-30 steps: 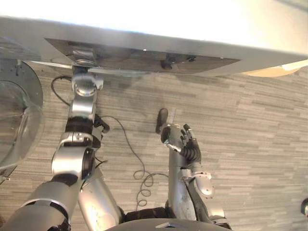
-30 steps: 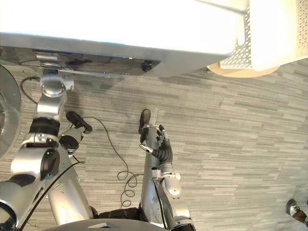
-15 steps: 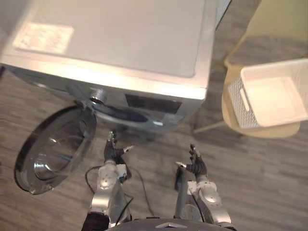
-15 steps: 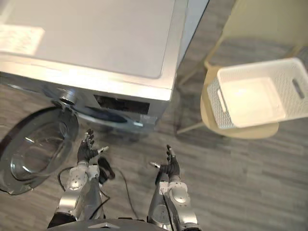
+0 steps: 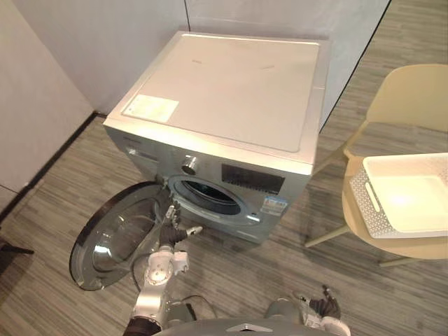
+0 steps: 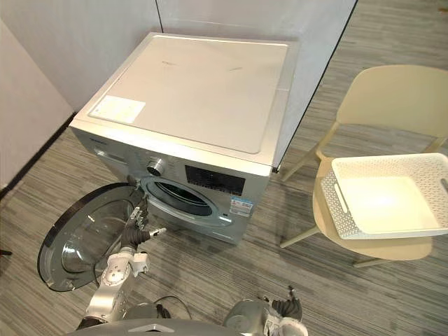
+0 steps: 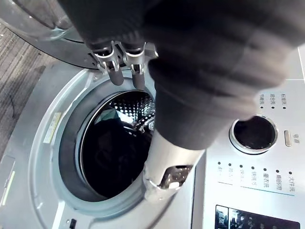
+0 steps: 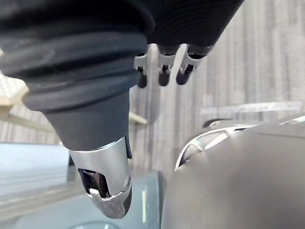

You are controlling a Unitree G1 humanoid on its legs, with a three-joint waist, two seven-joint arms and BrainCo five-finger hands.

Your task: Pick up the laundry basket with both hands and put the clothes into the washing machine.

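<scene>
The white perforated laundry basket (image 6: 333, 207) rests on the seat of a pale yellow chair (image 6: 399, 94) to the right of the silver washing machine (image 5: 231, 105). Its inside looks plain white. The machine's round door (image 5: 119, 234) hangs open to the left, so the drum opening (image 5: 208, 197) is uncovered. My left hand (image 6: 135, 229) is held up, open and empty, between the door and the opening; in the left wrist view its fingers (image 7: 125, 64) point at the dark drum (image 7: 112, 148). My right hand (image 6: 285, 308) is low at the front, open and empty, far from the basket.
Grey walls stand behind the machine and along the left (image 5: 42, 105). Striped wood floor (image 5: 252, 280) lies between me, the machine and the chair. The open door juts out over the floor at my left.
The whole picture has shifted: the camera swung from the floor up to the machine, chair and basket. Both hands stay open and empty; the left one now sits by the drum opening.
</scene>
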